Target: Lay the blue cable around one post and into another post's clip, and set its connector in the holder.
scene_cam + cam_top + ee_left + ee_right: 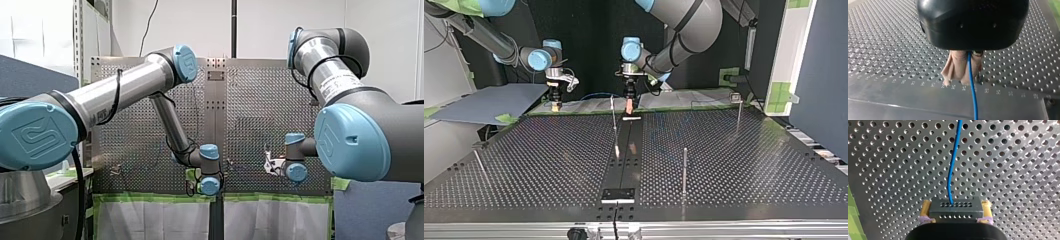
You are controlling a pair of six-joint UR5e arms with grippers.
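Holding the blue cable (972, 85) at two spots, we have both grippers at the far edge of the perforated table (549, 160) in the top view. Our right gripper (956, 212) is clamped with its yellow pads (926, 210) on the dark connector (955, 206). The cable leaves the connector's face straight ahead of those jaws, its long axis in line with them. Our left gripper (963, 68) is pinched on the cable itself between beige pads (955, 67), and the strand runs on below them.

In the top view the left gripper stands to the right of the right one, at the table's middle strip. A thin post (614, 122) rises just near of it. A second post (684, 170) stands nearer and further right, and a third post (738, 112) stands far right. A dark block (619, 194) at the near edge's middle is, we judge, the holder.

Everything to be reached lies on the near side of both jaws. The left gripper is closer to the middle post, so the wrap looks to be its job. The connector has the whole table to cross.
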